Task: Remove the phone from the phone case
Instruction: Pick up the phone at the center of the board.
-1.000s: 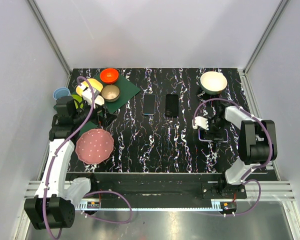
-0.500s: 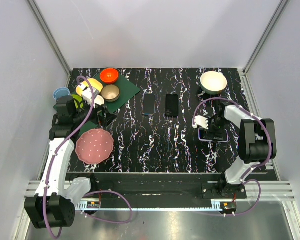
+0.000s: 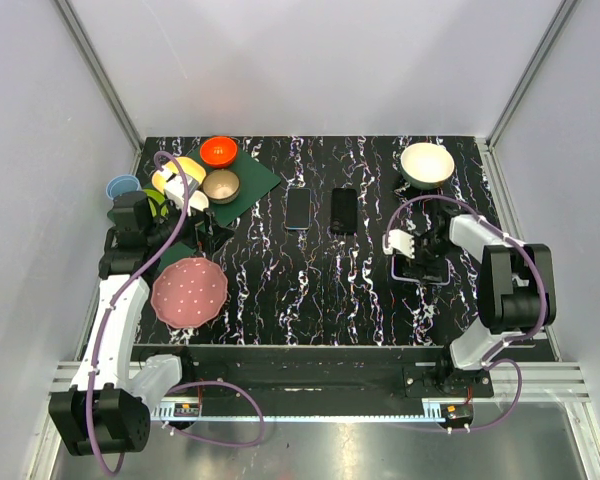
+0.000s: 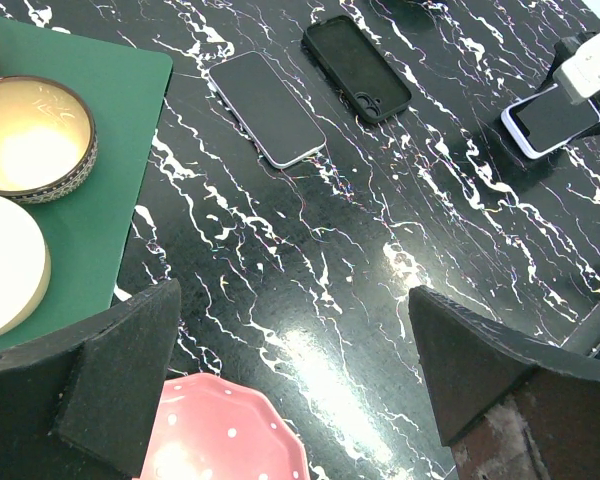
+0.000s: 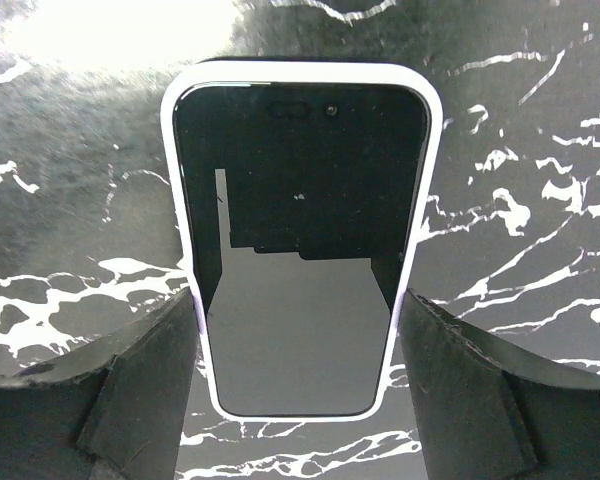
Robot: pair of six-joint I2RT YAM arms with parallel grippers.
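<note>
The black marbled table point(image 3: 310, 290) carries both arms. The left arm folds back beside the bowls point(image 3: 221, 185), left gripper point(image 4: 292, 295) spread wide. The right arm bends inward — right gripper point(image 5: 300, 298) clamping the case point(image 5: 300, 72) around the phone point(image 5: 300, 200), at the table's right.

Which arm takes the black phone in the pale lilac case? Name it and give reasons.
Right. The right gripper straddles the black phone in its pale lilac case, one finger at each long edge. The left gripper hangs open at the left side, by the round pink dotted plate.
</note>
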